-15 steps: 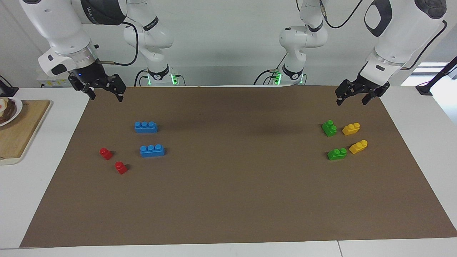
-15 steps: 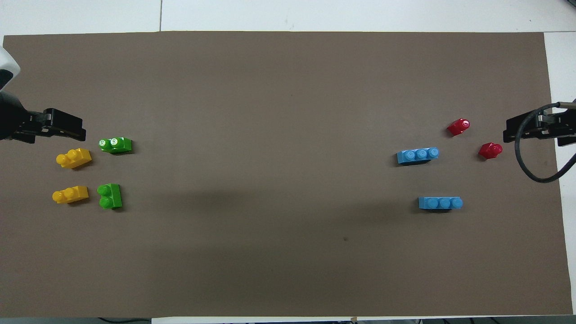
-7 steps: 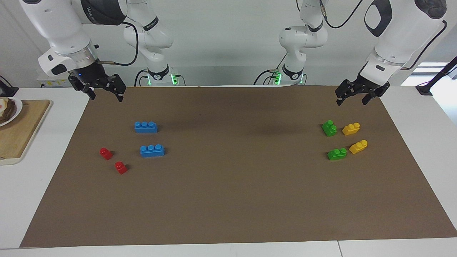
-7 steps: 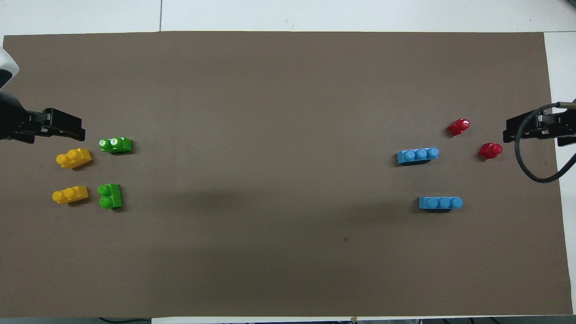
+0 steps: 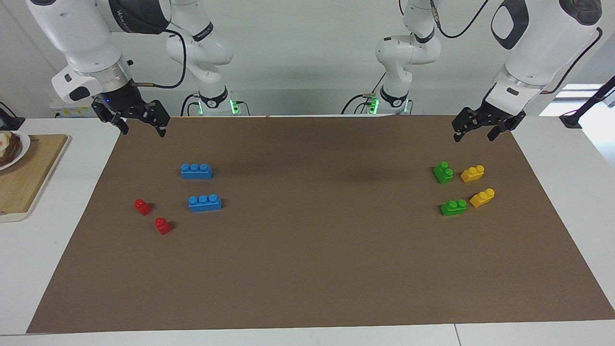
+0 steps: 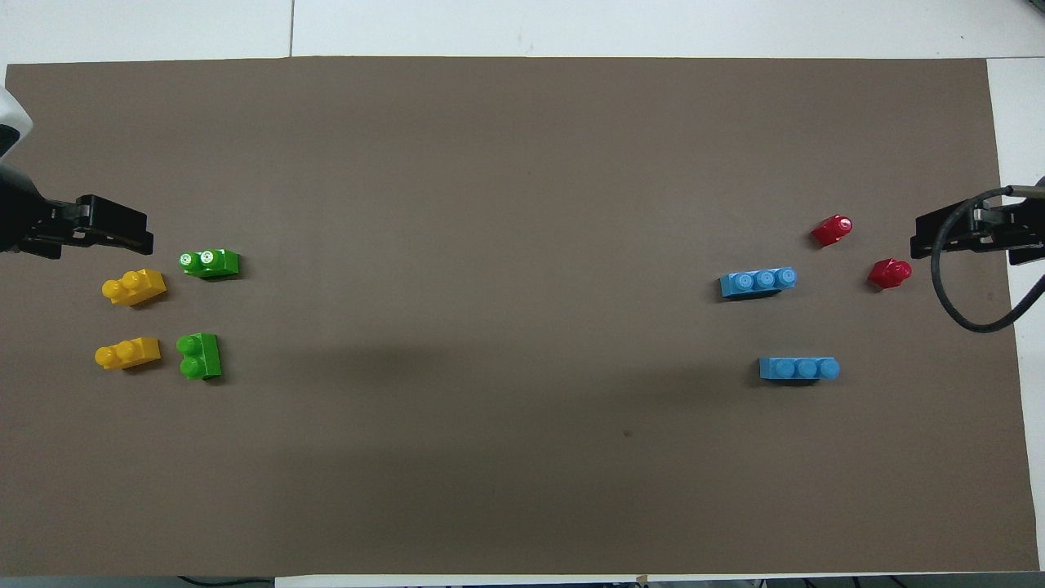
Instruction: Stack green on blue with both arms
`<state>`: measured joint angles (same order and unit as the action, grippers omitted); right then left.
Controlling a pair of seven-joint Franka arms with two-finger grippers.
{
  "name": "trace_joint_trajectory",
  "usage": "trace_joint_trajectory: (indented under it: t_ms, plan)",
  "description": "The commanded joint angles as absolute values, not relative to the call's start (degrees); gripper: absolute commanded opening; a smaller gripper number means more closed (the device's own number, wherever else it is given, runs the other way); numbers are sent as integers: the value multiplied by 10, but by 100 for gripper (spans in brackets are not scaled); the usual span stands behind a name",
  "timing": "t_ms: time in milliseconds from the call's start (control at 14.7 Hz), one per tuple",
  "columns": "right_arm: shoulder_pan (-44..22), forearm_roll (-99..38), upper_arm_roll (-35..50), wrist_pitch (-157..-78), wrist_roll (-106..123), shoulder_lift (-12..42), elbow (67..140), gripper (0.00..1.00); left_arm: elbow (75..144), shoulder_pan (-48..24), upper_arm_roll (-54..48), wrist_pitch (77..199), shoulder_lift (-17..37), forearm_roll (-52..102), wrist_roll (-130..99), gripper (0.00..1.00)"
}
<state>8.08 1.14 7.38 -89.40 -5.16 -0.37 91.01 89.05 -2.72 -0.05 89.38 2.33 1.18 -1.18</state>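
Above the mat's (image 5: 307,269) ends, both grippers hang, jaws apart.

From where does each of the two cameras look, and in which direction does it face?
Facing view: high across the table, facing the robots; both arms show in part, left claw and right claw open in the air.
Overhead view: high above the robots' end, looking steeply down; only the claws show at the edges.
Shared: brown mat, green bricks, blue bricks.

A brown mat (image 5: 307,269) covers the white table (image 5: 29,269) before a pale wall (image 5: 307,57).
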Motion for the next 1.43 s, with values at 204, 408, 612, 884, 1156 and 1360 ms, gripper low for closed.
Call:
trace_joint_trajectory:
  t_ms: [204, 408, 612, 884, 1156, 1360]
  plan:
    - [103, 1, 75, -930, -171, -20, 941, 95, 901, -8, -8, 881, 7, 11, -8, 100]
    - [106, -1, 75, -931, -331, -21, 949, 96, 949, -5, -4, 910, -15, 9, -4, 100]
    - [107, -76, 74, -932, -506, -16, 956, 96, 1016, -1, -4, 960, -45, 9, -4, 100]
    - [113, -120, 74, -978, -626, -7, 994, 96, 1119, 16, -4, 1025, -88, 1, 28, 100]
    - [136, -159, 74, -990, -656, 52, 993, 96, 1159, 30, -4, 1041, -99, 1, 28, 100]
    - [142, -203, 74, -1012, -725, 92, 996, 96, 1196, 31, -4, 1060, -100, 1, 26, 100]
